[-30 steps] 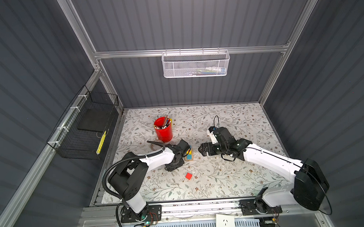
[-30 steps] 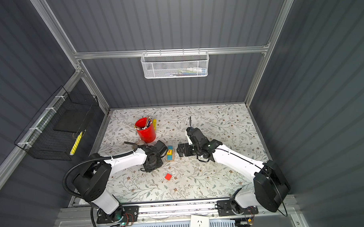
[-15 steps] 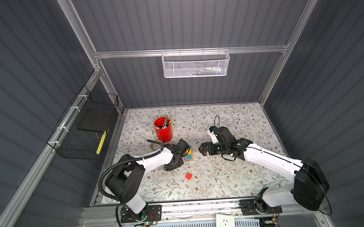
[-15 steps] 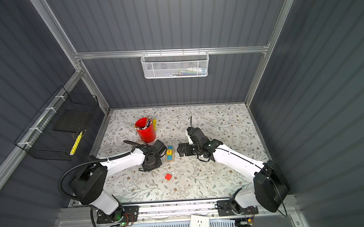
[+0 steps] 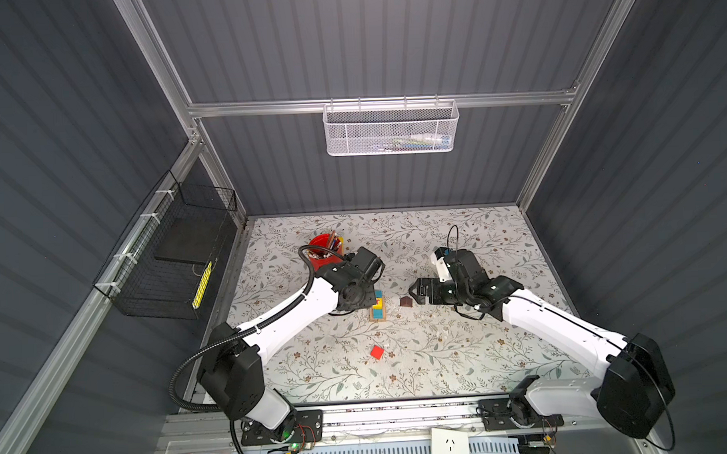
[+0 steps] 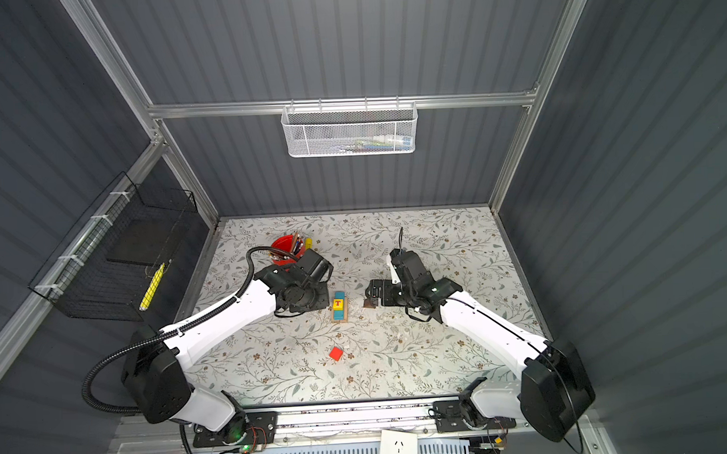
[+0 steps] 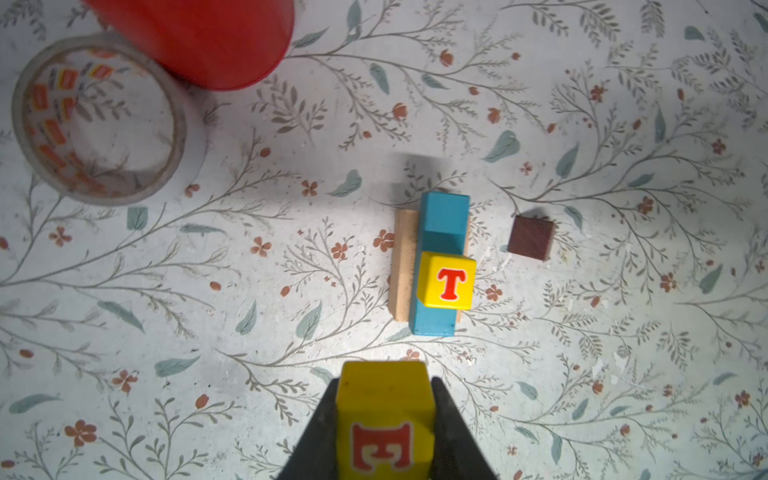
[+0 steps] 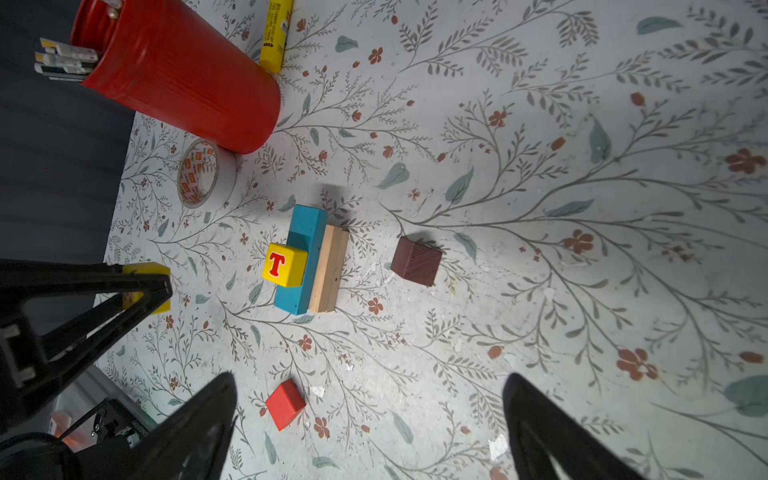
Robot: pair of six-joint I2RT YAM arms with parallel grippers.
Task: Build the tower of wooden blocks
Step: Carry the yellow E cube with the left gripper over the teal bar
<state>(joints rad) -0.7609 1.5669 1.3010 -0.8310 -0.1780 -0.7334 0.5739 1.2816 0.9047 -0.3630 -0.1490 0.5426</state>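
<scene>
Left hand [image 7: 384, 388] is clamped on the yellow E cube [image 7: 384, 428], with its fingers on two opposite sides and the letter face toward the wrist camera. We see it just beside the tower [image 8: 307, 266], on the left arm's side, not touching it. The cube is clear of the counter [image 7: 249, 216].

Tower so far:
- Tan planks [image 8: 332, 270] lie flat on the counter.
- Blue plank [image 7: 442, 220] lies lengthwise on top, roughly centred so a strip of tan shows along both long edges.
- Yellow T cube [image 7: 448, 282] sits on the blue plank near the middle, T up.
- We can't count the tan planks. The right wrist view shows a seam, so at least two.

Right hand [image 8: 370, 378] has its fingers wide apart and holds nothing. It is well above the counter on the far side of the tower from the left hand.

Brown roof piece [image 8: 415, 261] lies loose on the counter between that hand and the tower, ahead of the fingertips rather than between them. In both top views it sits close to the tips, but they don't touch.

Red cube [image 5: 377, 352] sits alone, well apart from the tower, toward the robot bases.

Red cup [image 8: 187, 79] of pens stands behind the left hand. A tape roll [image 7: 193, 141] sits right against it, and a yellow marker [image 8: 276, 33] lies by the cup.
</scene>
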